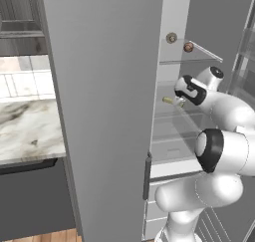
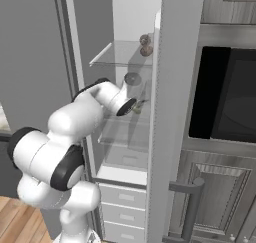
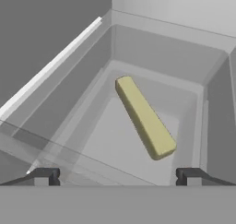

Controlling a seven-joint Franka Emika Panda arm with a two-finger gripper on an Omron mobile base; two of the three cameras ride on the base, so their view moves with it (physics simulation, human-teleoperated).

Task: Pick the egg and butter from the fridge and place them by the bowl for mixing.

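The fridge stands open, and my arm reaches onto its middle glass shelf. The butter, a pale yellow-green stick, lies slantwise on that shelf, just ahead of my gripper and between the lines of its two fingertips. The jaws are open and hold nothing. From the base views the butter shows as a small yellowish end beside the gripper. The egg, small and reddish-brown, rests on the shelf above, next to a round grey knob; it also appears as the egg. The bowl is out of view.
The open fridge door stands close on the arm's right. White drawers sit below the shelves. A marble counter lies left of the fridge, and a dark oven sits in the panelled cabinets on the right.
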